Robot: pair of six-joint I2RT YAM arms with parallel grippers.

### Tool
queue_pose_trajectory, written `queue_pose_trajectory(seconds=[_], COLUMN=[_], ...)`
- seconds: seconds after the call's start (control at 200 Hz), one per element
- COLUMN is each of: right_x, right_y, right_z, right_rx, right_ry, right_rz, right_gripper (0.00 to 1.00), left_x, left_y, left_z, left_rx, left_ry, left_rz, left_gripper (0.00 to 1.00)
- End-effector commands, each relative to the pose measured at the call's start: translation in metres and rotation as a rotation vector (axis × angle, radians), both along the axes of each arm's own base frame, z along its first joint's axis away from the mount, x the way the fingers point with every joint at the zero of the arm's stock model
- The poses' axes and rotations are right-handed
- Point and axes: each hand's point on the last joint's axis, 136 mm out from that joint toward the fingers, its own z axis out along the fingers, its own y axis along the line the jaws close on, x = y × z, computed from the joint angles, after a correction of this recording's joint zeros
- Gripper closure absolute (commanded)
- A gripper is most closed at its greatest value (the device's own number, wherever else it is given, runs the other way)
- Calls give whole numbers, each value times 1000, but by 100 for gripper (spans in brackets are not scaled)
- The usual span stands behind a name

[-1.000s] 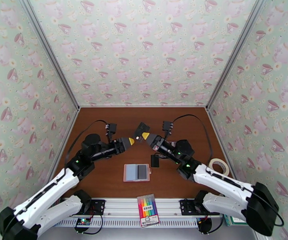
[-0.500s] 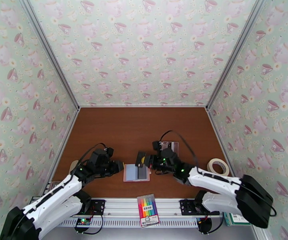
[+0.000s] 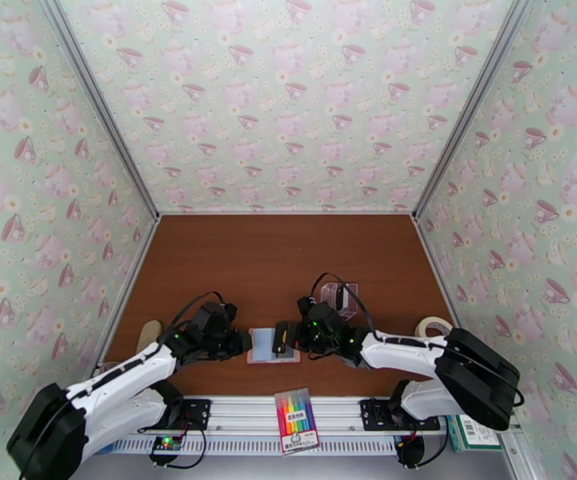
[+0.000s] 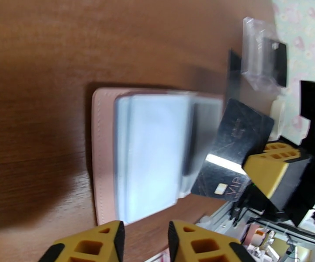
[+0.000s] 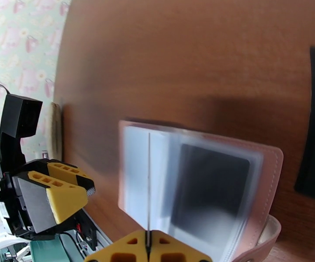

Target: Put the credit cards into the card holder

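Over the middle of the open wallet (image 3: 262, 344), the right gripper (image 5: 148, 246) is pressed together on a black card (image 4: 233, 156). It pinches the card by one end, so that from its own wrist camera the card shows as a thin line, edge-on. The free end tips down toward the wallet's blue-grey inside, which looks like the angle needed to feed a card into a pocket; I judge the insertion is about to start, not finished.

At the wallet's far side from that arm, the left gripper (image 4: 146, 239) hovers low with its fingers slightly apart and nothing between them. It sits close to the pink edge, probably ready to pin the wallet down so it cannot slide when the card pushes in.

The wallet lies flat on the brown table (image 3: 288, 250) with its pockets facing up. One dark card (image 5: 209, 188) is already seated behind a clear sleeve, on the half nearer the right arm. Beyond the wallet stands a clear plastic box (image 4: 262, 62) with something dark inside, perhaps another card.
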Motion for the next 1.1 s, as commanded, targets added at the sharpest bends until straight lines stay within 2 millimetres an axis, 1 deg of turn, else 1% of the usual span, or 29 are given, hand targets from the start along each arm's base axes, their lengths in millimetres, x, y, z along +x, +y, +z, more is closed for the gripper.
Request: queue_pose_trajectory(seconds=[0.0, 0.235, 0.31, 0.411, 0.491, 0.631, 0.746, 0.916, 1.022, 1.097], right_x=[1, 0, 1, 2, 3, 8, 11, 18, 22, 22], right_y=[12, 18, 21, 20, 18, 6, 3, -3, -10, -9], right_z=[11, 4, 6, 7, 4, -1, -3, -1, -1, 0], right_rx=[45, 42, 49, 43, 31, 8, 6, 5, 3, 3], right_ry=[3, 30, 32, 24, 28, 12, 16, 7, 0, 0], right_rz=[20, 35, 42, 38, 31, -11, -21, -44, -67, -61], right_gripper=[100, 100, 100, 100, 100, 100, 100, 100, 100, 100], left_x=[5, 6, 5, 6, 7, 8, 8, 8, 7, 7], left_y=[-1, -4, -5, -5, -4, -3, 0, 2, 3, 3], left_z=[-2, -7, -9, -12, -16, -23, -29, -35, -37, -37], left_rx=[31, 38, 50, 69, 85, 116, 144, 168, 176, 177], left_ry=[-37, -29, -24, -21, -13, 1, 16, 33, 36, 39], left_rz=[-14, -19, -21, -23, -21, -17, -11, -9, -9, -8], left_gripper=[68, 74, 76, 78, 80, 83, 85, 87, 88, 88])
